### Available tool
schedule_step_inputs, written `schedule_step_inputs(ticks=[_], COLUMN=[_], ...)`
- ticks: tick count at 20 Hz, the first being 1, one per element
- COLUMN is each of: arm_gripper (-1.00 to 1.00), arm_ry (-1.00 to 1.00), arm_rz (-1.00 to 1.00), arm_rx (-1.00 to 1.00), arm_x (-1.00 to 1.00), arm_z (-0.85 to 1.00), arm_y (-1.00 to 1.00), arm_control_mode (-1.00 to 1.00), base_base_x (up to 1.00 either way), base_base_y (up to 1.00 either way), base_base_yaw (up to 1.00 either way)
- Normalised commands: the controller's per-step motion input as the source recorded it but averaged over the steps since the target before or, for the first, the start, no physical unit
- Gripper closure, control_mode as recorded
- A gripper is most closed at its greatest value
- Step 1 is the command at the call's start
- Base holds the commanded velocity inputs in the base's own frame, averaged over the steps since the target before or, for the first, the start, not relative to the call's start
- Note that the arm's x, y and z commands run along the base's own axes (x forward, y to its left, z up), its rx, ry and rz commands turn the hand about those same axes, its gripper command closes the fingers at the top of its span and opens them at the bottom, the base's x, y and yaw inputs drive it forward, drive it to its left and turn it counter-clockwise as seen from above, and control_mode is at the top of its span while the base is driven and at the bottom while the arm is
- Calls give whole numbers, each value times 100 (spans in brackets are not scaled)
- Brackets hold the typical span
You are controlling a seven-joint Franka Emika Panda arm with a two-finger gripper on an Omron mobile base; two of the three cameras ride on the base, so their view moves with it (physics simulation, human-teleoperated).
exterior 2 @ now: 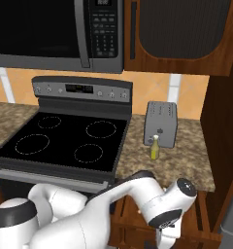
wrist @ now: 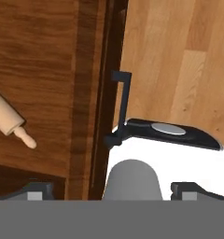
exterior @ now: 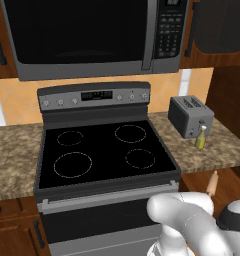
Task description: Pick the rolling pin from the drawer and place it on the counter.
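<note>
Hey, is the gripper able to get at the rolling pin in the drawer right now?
Probably yes. The drawer is pulled open, the rolling pin lies uncovered on its floor, and the gripper hangs above it, open and empty, though off to one side.

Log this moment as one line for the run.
phase: reaching | end effector: open, empty, above open drawer | rolling pin: lying in drawer, untouched | counter: toaster, bottle

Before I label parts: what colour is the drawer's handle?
Black; the drawer handle shows best in the hand view.
</note>
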Motion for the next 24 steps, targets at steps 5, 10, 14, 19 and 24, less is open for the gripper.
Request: schedule_step_inputs(ticks=[5, 10, 14, 19, 24], arm_gripper=[-100, -100, -100, -100, -100], arm_ry=[0, 0, 0, 0, 3], arm_rz=[3, 5, 4, 0, 0], arm_rx=[-1, -3, -2, -1, -1], arm_x=[15, 22, 21, 29, 25], arm_z=[-24, -29, -31, -34, -34], arm_y=[-36, -38, -36, -10, 0], arm_control_mode=[-100, -100, -100, -100, -100], base_base_x=[0, 0, 0, 0, 0], base_base_y=[0, 0, 0, 0, 0], base_base_yaw=[0, 0, 0, 0, 0])
